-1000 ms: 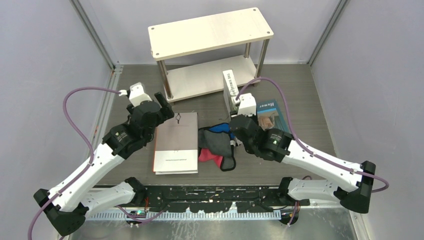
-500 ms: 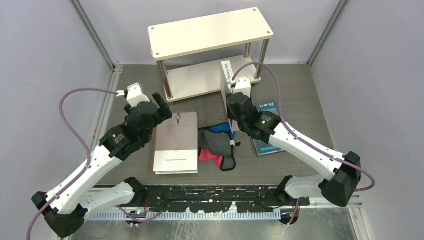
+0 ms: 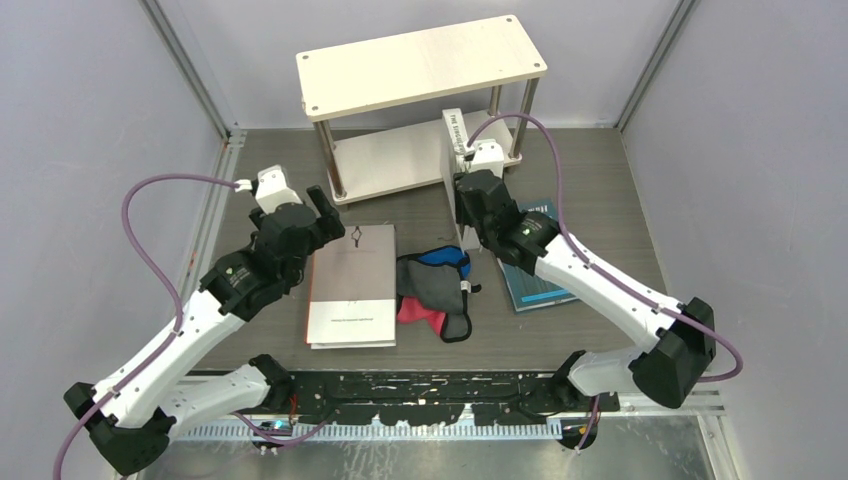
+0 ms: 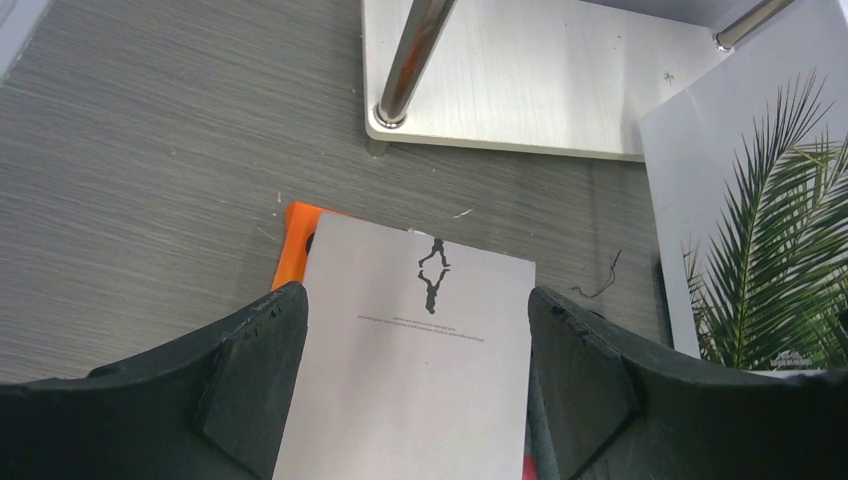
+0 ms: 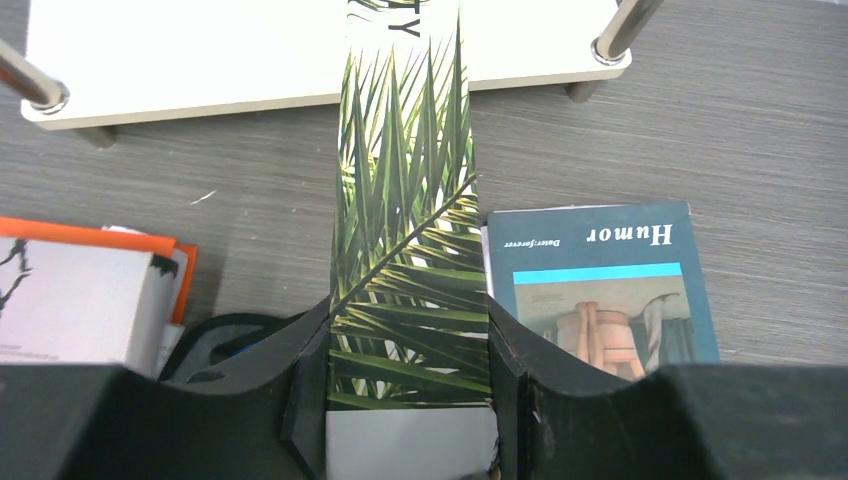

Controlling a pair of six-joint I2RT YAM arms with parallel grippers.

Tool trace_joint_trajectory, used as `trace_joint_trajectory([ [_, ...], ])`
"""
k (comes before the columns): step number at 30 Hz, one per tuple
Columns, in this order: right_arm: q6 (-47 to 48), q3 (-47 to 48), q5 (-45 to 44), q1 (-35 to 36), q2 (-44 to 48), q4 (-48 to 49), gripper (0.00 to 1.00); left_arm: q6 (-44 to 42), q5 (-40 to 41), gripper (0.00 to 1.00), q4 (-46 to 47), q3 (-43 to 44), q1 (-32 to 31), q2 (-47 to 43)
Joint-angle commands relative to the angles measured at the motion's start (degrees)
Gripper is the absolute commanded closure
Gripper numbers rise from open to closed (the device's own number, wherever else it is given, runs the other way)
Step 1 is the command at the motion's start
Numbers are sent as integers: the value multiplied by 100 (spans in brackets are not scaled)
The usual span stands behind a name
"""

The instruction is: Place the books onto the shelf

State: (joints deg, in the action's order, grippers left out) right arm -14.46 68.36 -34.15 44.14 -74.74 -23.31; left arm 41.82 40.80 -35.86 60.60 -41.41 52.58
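Grip status: right gripper (image 5: 410,395) is clamped across the thick white plant-cover book (image 5: 405,200). It holds the book on edge by its near end, jaws spread to the book's thickness. Book's far end sits at the front lip of the lower board (image 5: 250,60) of the shelf (image 3: 400,160), between the front posts and nearer the right post (image 5: 622,32).

Left gripper (image 4: 415,330) hangs wide open, holding nothing, over the grey-white book (image 4: 410,380) that lies on the orange book (image 4: 293,245). "Humor" book (image 5: 600,290) lies flat on the surface (image 5: 760,150) just right of the held book. Cloth bundle (image 3: 435,290) lies between the two arms.

Risks, my read:
- Held at one end, so a long lever. If the leading edge catches the board lip, the book likely pivots or slips in the jaws.
- Drift right and it clips the right post.
- Standing height vs. the top board (image 3: 420,65): can't tell the clearance from here. Too tall and it jams under the front edge.
- Purple cable (image 3: 515,117) loops close by that post and could snag on the way in.

Room: lower board is bare left of the book as far as the left front post (image 4: 410,60), so bias left. Bare surface in front of the shelf gives room to back out straight.
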Motion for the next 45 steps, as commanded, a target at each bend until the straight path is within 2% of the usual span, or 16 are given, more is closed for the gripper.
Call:
trace_joint_trajectory([
  [1, 225, 300, 115, -310, -148, 661, 53, -120, 45, 19, 257, 35, -16, 6],
  [11, 581, 309, 631, -1102, -832, 1600, 53, -368, 21, 19, 484, 59, -16, 125],
  [31, 1008, 1556, 1499, -2218, -2700, 2537, 52, -614, -88, 19, 1208, 131, -8, 856],
  [39, 1397, 2403, 1730, -2602, -3389, 2368, 49, -684, -113, 19, 1377, 222, -8, 1136],
  [45, 1840, 2962, 1989, -2823, -3672, 1778, 44, -693, -133, 19, 1591, 288, -12, 1362],
])
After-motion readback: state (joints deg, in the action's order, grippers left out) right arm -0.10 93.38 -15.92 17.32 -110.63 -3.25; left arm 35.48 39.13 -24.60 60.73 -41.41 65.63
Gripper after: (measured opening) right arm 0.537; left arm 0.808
